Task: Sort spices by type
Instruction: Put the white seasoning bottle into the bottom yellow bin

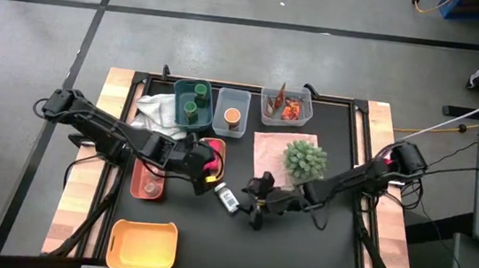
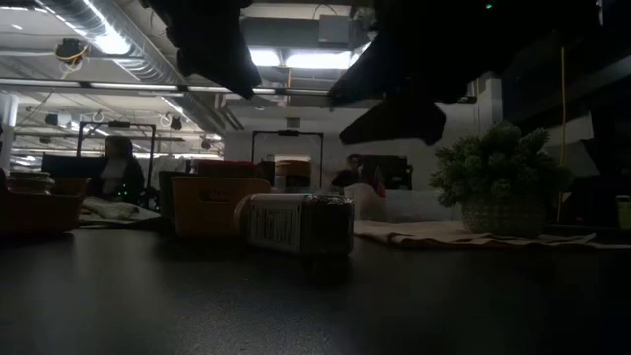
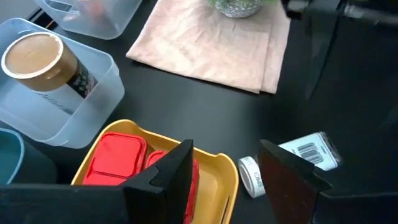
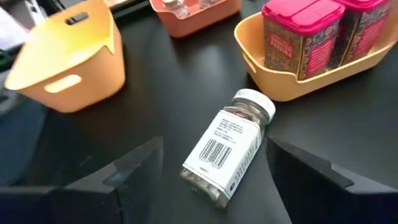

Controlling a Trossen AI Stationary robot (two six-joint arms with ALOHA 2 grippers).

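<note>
A white labelled bottle (image 4: 229, 146) lies on its side on the black table (image 1: 300, 238), also seen in the high view (image 1: 227, 197) and the low view (image 2: 296, 225). My right gripper (image 4: 214, 149) is open and hangs just above it, one finger on either side, touching nothing. My left gripper (image 3: 227, 149) is open over the near rim of the yellow tray (image 3: 217, 168), which holds two magenta boxes (image 4: 301, 31). In the high view the left gripper (image 1: 211, 171) and the right gripper (image 1: 252, 202) stand close on either side of the bottle.
Along the far edge stand a green bin with green-lidded jars (image 1: 191, 102), a clear bin with an orange-lidded jar (image 3: 37, 56) and a clear bin of red-orange packets (image 1: 287, 108). A plant (image 1: 305, 159) sits on a pink cloth (image 3: 211, 50). A salmon tray (image 1: 147, 182) and an orange bin (image 1: 143, 244) are near left.
</note>
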